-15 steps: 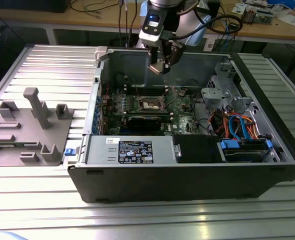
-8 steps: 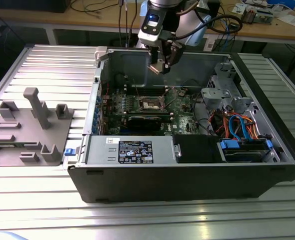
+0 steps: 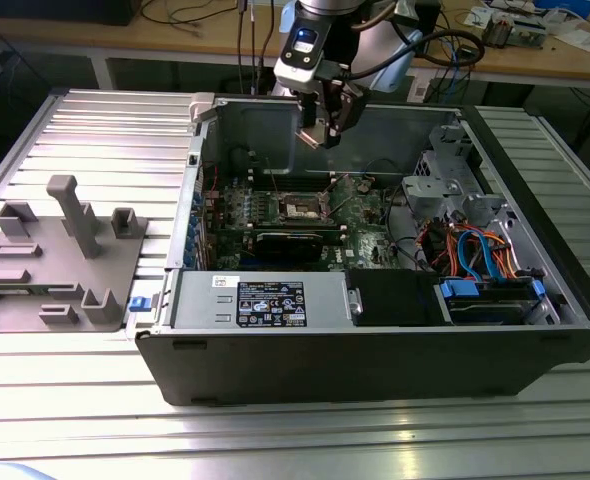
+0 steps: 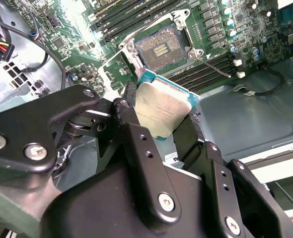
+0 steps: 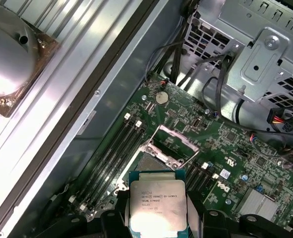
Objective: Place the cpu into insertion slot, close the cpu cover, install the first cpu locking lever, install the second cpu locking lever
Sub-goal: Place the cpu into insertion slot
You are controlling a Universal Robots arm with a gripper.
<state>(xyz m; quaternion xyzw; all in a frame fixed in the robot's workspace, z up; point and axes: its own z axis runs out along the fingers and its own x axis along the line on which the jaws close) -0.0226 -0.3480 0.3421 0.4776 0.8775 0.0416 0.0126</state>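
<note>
- Cpu (image 4: 161, 111) is not yet on the board. It is pinched in the jaws over the open computer case (image 3: 375, 350), its dull silver top facing the camera in both wrist views. In the second wrist view it is held tilted above the board.
- At the exterior view's left, a grey fixture block (image 3: 65, 250) rests on the ribbed metal surface (image 3: 75, 420), close beside the case.
- Moving right, the robot arm (image 3: 320, 40) reaches down into the case above the motherboard (image 3: 360, 215). To my eye the chip is held clear of the board so it can be squared to the socket before it touches anything.
- The jaws are clenched on two opposite edges of the chip, parted just as wide as the chip. An edge grip like this leaves the underside free, which I take to be the reason for it.
- Beneath, the insertion slot (image 4: 161, 49) lies bare with its dark centre exposed, near the chip but not touching it. The cpu cover (image 5: 172, 144) looks swung up off the slot, and a thin locking lever (image 4: 213, 66) appears to lie loose beside it, so the way in seems open.
- Further to the exterior view's right, the metal drive cage (image 3: 455, 190) and blue cables (image 3: 480, 250) sit well apart from the jaws.
</note>
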